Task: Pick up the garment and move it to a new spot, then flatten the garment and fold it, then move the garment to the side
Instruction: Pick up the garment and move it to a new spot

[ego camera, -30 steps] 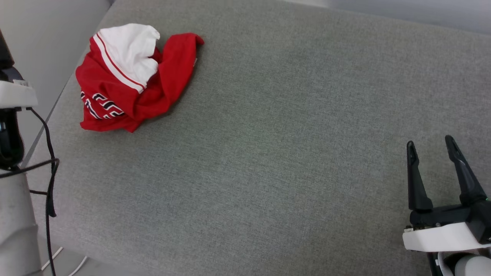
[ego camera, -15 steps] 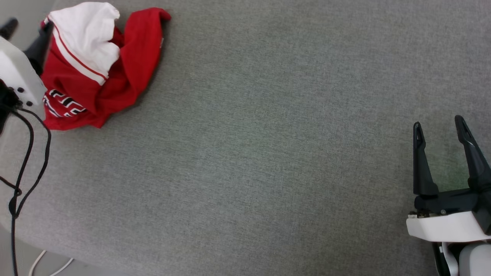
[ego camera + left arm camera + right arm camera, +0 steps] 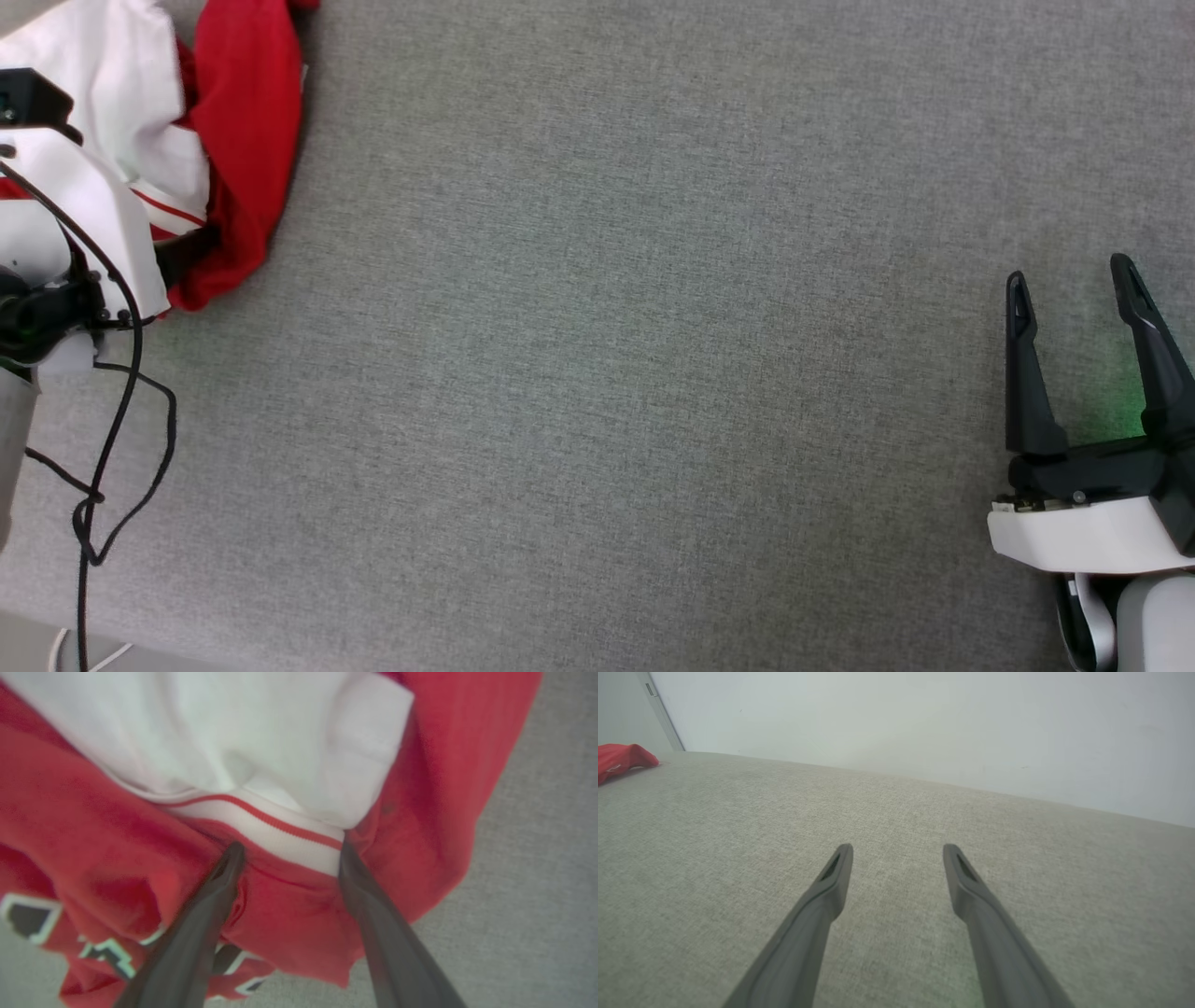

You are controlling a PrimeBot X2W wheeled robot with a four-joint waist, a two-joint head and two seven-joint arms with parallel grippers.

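Head view: we see the garment [image 3: 247,140] crumpled at the far left of the grey surface [image 3: 607,373]; right pincer [image 3: 1071,273] apart, near its right side.
Left wrist: left pincer [image 3: 289,851] apart, tips at the garment's striped trim.

I get bright, soft, even light across the grey fabric surface [image 3: 597,373]; shadows are faint, just a thin dark line edging the shirt [image 3: 247,140]. A green glow [image 3: 1120,411] tints the weave near the right edge, beside the right end effector [image 3: 1068,271]. My left wrist feed is blurred: cloth and left end effector [image 3: 290,845] both smear. The right wrist feed is sharper, its wall [image 3: 924,728] evenly lit.
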